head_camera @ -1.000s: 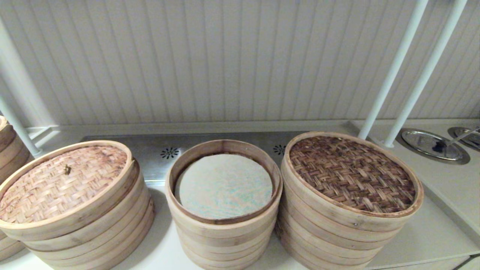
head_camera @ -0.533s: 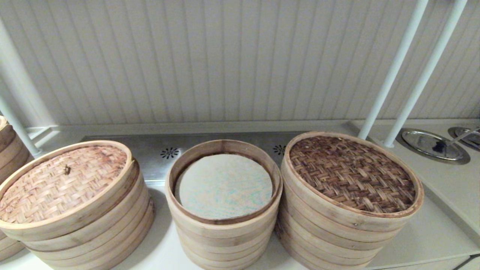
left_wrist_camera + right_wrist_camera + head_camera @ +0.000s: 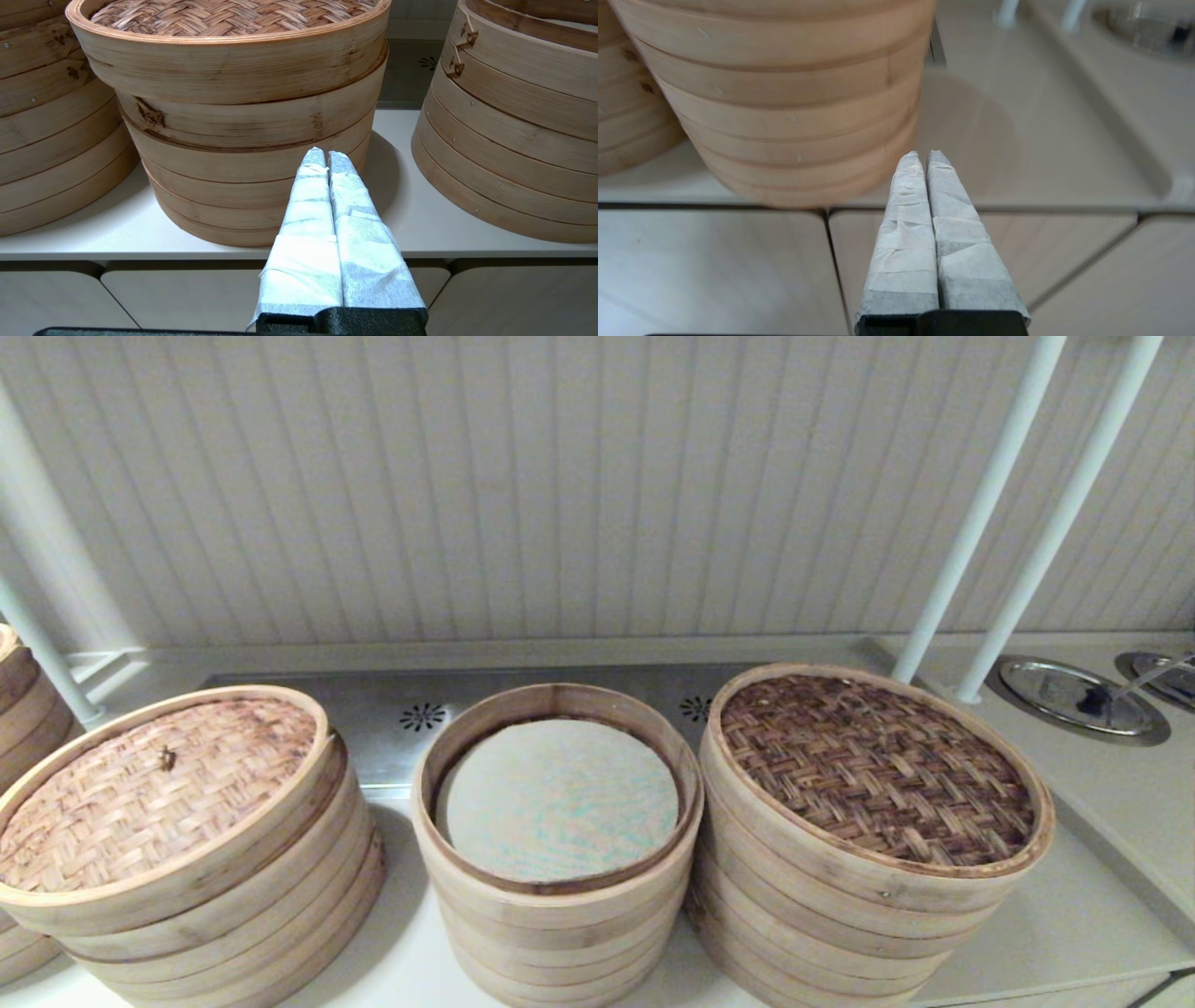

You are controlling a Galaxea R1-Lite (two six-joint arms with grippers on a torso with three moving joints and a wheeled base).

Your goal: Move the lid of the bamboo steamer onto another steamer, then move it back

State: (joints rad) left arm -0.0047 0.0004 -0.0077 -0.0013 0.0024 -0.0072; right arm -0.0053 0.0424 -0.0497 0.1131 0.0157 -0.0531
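Note:
The bamboo steamer lid (image 3: 876,767), dark brown woven top in a pale rim, rests on the wide stack at the right of the head view. The other steamer (image 3: 557,800), narrow and uncovered, shows its whitish flecked liner in the middle. Neither arm appears in the head view. My left gripper (image 3: 326,153) is shut and empty, low in front of the tan-lidded stack (image 3: 243,116). My right gripper (image 3: 923,155) is shut and empty near the counter's front edge, beside the base of the wide stack (image 3: 794,107).
A pale-tan-lidded stack (image 3: 177,831) stands at the left, with another stack (image 3: 23,709) behind it at the edge. Two white poles (image 3: 1008,513) rise at the back right beside round metal lids (image 3: 1074,695). Cabinet fronts (image 3: 714,270) lie below the counter edge.

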